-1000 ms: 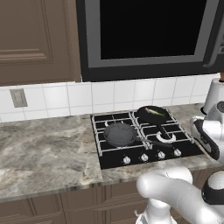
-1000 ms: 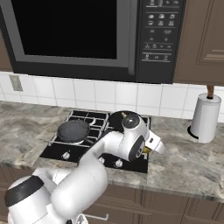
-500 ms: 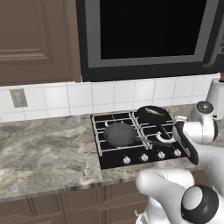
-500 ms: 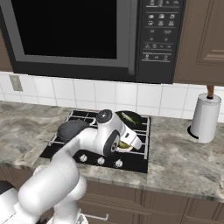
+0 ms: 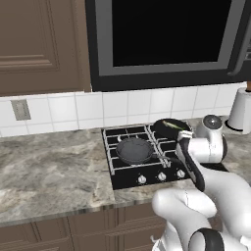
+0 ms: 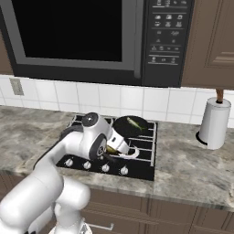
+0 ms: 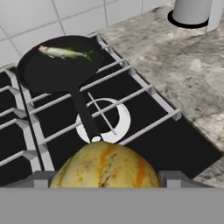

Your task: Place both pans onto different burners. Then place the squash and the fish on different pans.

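Marble desk (image 5: 49, 176) spans the left base frame under brown cabinets, white tile and a dark microwave (image 5: 162, 39). At the frame's centre sits the black hob (image 5: 142, 157); one empty pan (image 5: 133, 150) rests on its front left burner. Just right and further back, the second pan (image 7: 59, 63) lies at the upper left of the hand frame with the fish (image 7: 65, 53) inside it, its handle reaching toward a bare front burner (image 7: 103, 120). Low in that frame, the claw (image 7: 105, 183) grasps the squash (image 7: 105, 168), jaws spread wide around it. At far right stands a paper towel roll (image 6: 214, 122).
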